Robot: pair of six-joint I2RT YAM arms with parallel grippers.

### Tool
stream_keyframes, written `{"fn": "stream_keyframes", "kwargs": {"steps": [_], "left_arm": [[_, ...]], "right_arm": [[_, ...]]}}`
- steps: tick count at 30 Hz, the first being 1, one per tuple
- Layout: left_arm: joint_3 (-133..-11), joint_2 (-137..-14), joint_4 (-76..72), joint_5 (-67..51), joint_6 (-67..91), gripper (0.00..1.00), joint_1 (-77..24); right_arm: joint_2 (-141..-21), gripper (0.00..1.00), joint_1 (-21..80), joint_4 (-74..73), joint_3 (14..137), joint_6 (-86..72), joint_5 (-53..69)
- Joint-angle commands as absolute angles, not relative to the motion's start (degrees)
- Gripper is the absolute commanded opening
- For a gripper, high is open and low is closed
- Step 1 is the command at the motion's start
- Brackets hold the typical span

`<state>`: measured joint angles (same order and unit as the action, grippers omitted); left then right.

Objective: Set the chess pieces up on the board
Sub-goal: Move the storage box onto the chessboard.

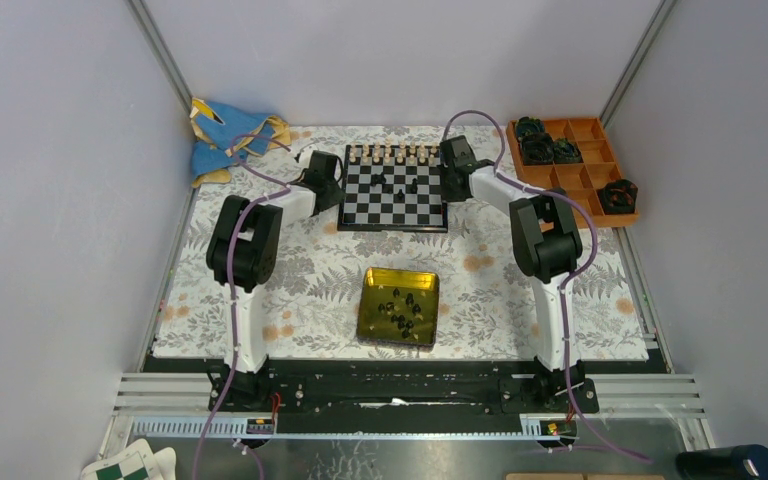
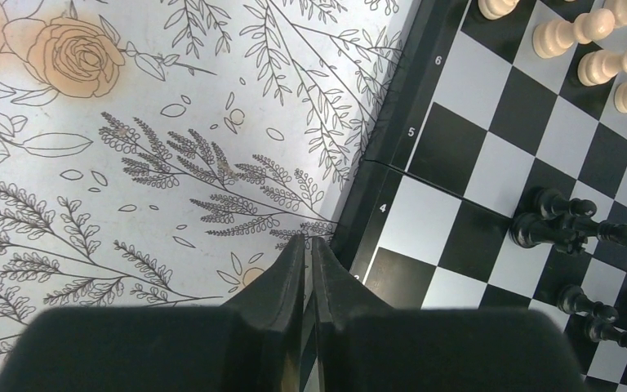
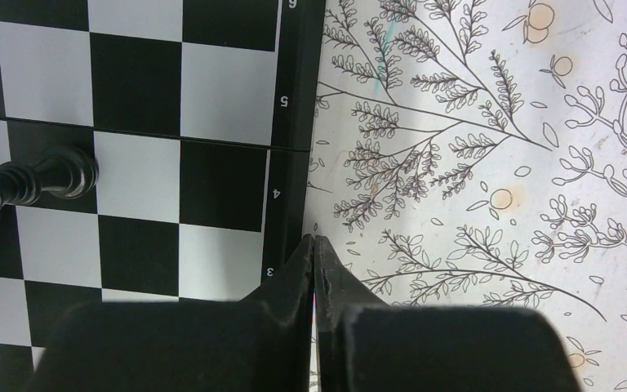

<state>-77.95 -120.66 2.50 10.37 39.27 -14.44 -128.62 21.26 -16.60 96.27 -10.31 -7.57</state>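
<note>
Top view: the board sits mid-table towards the far side. Cream pieces line its far row. A few black chess pieces are mid-board, with more in the yellow tin nearer my bases. My left gripper is at the board's left edge and my right gripper at its right edge.

Left wrist: fingers pressed together, holding nothing, tips at the black frame near the 4 mark. A cluster of black pieces lies further in.

Right wrist: fingers closed tight, empty, tips just beside the frame between 3 and 4.

Blk/wht checked board; yellow tin; bluish(?) cloth.
</note>
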Motion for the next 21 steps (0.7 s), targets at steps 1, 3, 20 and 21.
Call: {"fn": "stream_keyframes", "kwargs": {"steps": [1,3,20,21], "left_arm": [[-76.8,-120.0,4.8,6.7,39.2,0.15,-16.2],[-76.8,-120.1,5.0,6.9,39.1,0.16,-16.1],[-73.2,-117.4,4.9,6.9,40.2,0.16,-15.9],[-72.9,-116.6,5.0,7.6,40.1,0.18,-15.9]], "right_arm": [[-128.1,0.0,26.6,-19.3,93.6,-13.1,0.5],[-127.8,0.0,26.6,-19.4,93.5,-13.1,-1.8],[-124.5,0.19,23.0,-18.5,92.5,-13.1,-7.2],[-124.1,0.23,22.7,-18.3,92.5,-13.1,-7.7]]}}
